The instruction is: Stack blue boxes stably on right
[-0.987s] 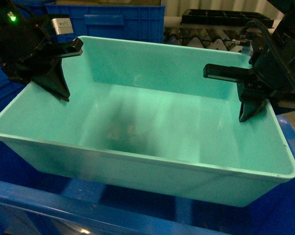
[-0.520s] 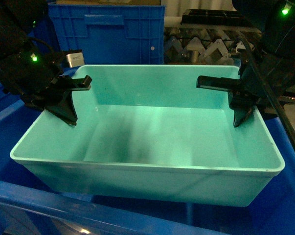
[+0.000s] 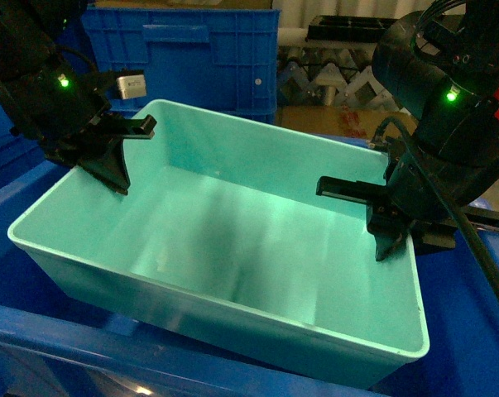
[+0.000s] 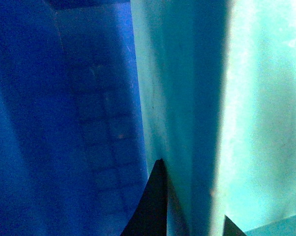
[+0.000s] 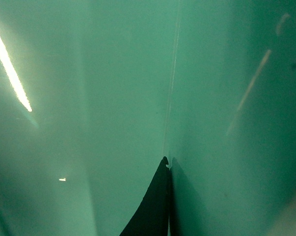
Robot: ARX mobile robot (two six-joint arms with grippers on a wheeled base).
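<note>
Currently: tub [image 3: 232, 248] long axis spans left claw [image 3: 108, 153] to right claw [image 3: 381, 219]; each claw pinches an end wall

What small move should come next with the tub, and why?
Probably keep carrying the tub rightward, then level it. Both grippers, left and right, clamp opposite walls, but it sits skewed and tilted over the dark blue crate, not yet set down.

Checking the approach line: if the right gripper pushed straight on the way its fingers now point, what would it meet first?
The right gripper points down along the turquoise tub's right wall, which it clamps. It would probably meet the tub's floor first, though depth is unclear.
</note>
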